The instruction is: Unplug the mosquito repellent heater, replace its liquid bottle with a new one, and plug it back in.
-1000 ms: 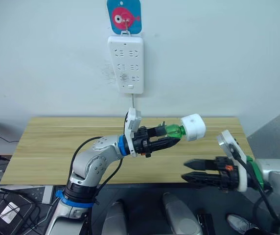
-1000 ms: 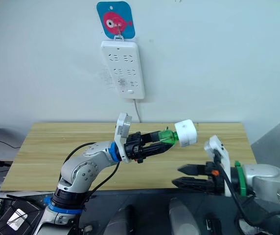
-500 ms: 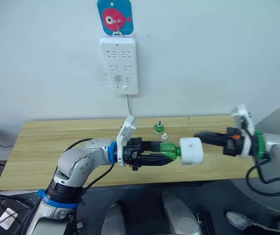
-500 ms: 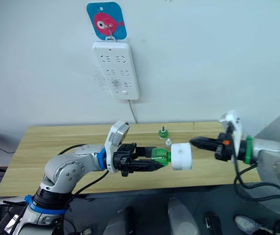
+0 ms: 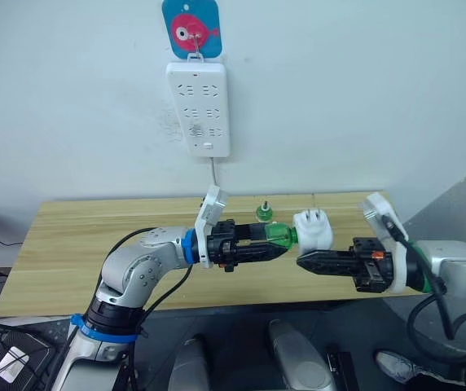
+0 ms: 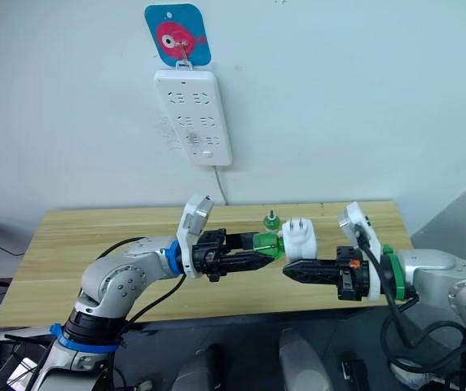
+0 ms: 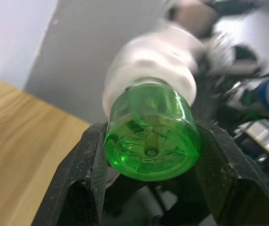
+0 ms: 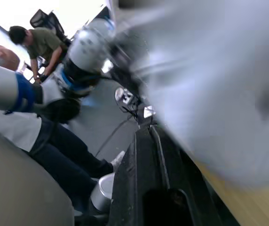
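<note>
The green translucent liquid bottle [image 5: 279, 235] is clamped in the left tool [image 5: 270, 242], above the worktop's [image 5: 94, 236] front edge. The small white rounded plastic heater [image 5: 313, 230] is mounted on it. The right tool [image 5: 308, 262], just beneath, appears closed and empty.

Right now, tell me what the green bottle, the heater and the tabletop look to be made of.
Green bottle: translucent glossy plastic, as light passes through it. Mosquito repellent heater: opaque, smooth white plastic, with prongs that look metallic. Tabletop: pale wood or wood-look laminate, showing a straight grain.

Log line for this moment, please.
left gripper: shut on bottle | heater: on bottle, unplugged | right gripper: below heater | spare bottle: on table
</note>
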{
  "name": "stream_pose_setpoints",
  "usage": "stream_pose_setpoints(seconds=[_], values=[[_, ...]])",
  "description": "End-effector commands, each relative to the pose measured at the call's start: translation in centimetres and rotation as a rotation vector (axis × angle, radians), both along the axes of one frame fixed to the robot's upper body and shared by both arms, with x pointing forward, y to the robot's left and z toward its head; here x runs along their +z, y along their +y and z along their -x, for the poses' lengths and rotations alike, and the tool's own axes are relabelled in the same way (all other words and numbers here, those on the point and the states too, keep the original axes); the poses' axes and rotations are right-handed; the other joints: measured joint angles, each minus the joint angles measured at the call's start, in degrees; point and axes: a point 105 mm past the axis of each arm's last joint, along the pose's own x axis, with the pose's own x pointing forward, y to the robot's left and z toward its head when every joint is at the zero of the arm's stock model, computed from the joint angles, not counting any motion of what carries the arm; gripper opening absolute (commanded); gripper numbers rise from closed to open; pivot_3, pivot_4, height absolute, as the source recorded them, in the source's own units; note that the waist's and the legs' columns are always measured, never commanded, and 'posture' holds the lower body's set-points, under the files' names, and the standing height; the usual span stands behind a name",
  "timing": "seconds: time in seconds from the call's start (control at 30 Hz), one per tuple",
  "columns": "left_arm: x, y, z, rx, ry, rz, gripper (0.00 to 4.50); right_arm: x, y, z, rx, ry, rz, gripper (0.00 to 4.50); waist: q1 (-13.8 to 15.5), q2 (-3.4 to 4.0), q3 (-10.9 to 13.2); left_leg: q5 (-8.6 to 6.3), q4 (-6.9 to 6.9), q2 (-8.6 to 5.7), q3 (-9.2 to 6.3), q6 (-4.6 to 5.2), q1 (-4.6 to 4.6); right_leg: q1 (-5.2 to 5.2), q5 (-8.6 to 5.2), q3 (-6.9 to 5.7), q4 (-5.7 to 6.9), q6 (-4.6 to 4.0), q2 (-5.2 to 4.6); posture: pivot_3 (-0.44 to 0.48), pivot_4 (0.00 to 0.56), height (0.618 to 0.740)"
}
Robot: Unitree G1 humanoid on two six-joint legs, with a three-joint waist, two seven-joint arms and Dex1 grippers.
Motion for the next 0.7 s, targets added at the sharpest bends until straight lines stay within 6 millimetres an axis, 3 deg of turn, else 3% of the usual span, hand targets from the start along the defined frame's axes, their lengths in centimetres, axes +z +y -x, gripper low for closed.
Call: stream_pose_setpoints(seconds=[0.03, 0.27, 0.43, 0.57, 0.7], values=[[-0.1, -0.3, 0.8, -0.049, -0.076, -0.019, 2.31, 2.2, 0.5, 0.0, 0.005, -0.035, -0.064, 0.0, 0.0, 0.0, 0.0, 0.0, 0.0, 0.0, -0.01, 0.0, 0.0, 0.0, 0.0, -0.01, 0.0, 0.0, 0.0, -0.306, 0.223, 0.74], [0.1, -0.3, 1.5, -0.083, -0.044, -0.012, 2.31, 3.4, -0.5, -2.7, -0.129, -0.042, -0.121, 0.0, 0.19, 0.0, 0.0, 0.0, -0.04, 0.0, -0.03, 0.0, -0.04, -0.03, 0.0, -0.03, -0.01, 0.0, 0.0, -0.3, 0.222, 0.74], [0.4, 0.0, 3.0, -0.173, 0.015, -0.015, 2.31, 1.2, -1.7, -6.1, -0.332, -0.075, -0.038, 0.0, 0.17, 0.0, 0.0, 0.0, -0.03, 0.01, -0.02, 0.0, -0.03, -0.03, 0.0, -0.02, -0.01, 0.0, 0.0, -0.3, 0.222, 0.74], [1.4, 0.0, 2.8, -0.168, 0.07, 0.045, 2.31, -2.5, -1.5, -4.9, -0.278, -0.007, 0.091, 0.0, 0.28, 0.0, 0.0, 0.0, -0.05, 0.02, -0.04, 0.0, -0.04, -0.05, 0.0, -0.05, -0.01, 0.0, 0.0, -0.3, 0.223, 0.74], [2.1, 0.2, 1.8, -0.115, 0.081, 0.075, 2.31, -3.0, -1.0, -2.1, -0.144, 0.054, 0.112, 0.0, 0.38, 0.01, 0.0, -0.01, -0.07, 0.01, -0.07, 0.0, -0.06, -0.06, -0.01, -0.07, 0.0, 0.01, 0.0, -0.299, 0.223, 0.74]])
